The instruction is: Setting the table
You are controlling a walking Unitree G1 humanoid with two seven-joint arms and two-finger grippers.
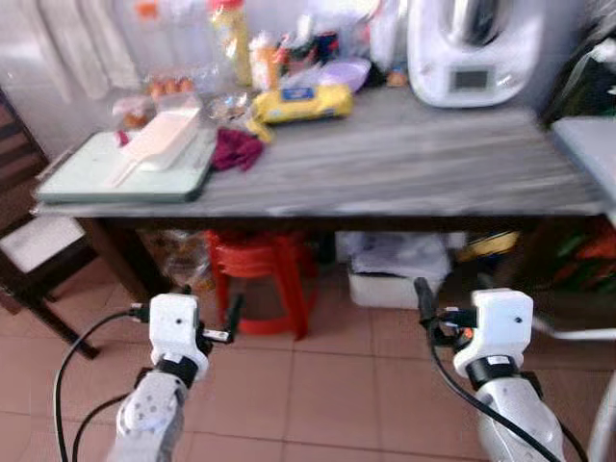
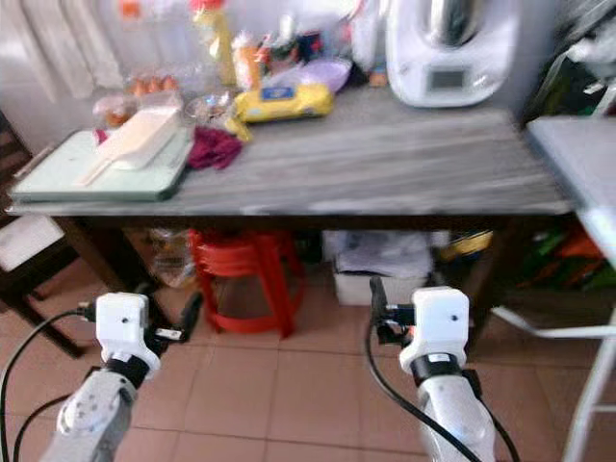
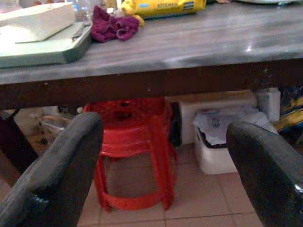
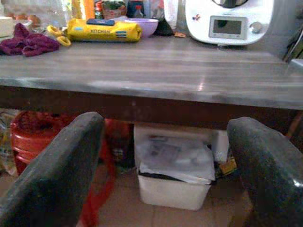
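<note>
Both tools were empty as I held them before the bench (image 1: 404, 164): the left tool (image 1: 229, 318) and the right tool (image 1: 423, 306) hung over the tiled floor (image 1: 327, 395), at or just above the height of the bench top, each with its two black fingers spread wide apart, as the wrist views showed plainly. Nothing had been laid out for a meal yet, as far as I could judge. The middle and right of the bench top lay bare, and the things stood along its far edge and left end: a pale green tray (image 1: 106, 173) carrying a cream scoop-shaped container (image 1: 164, 140), a crumpled magenta cloth (image 1: 236, 149) just beside the tray, a yellow packet (image 1: 300, 103), a lilac bowl (image 1: 345, 72) and a white kitchen appliance (image 1: 472, 58) at the back right. Under the bench sat stacked red stools (image 1: 265, 279) and a white box (image 1: 399, 274). I reckoned the whole job remained: I had still to bring a tool to the bench and take hold of something.
</note>
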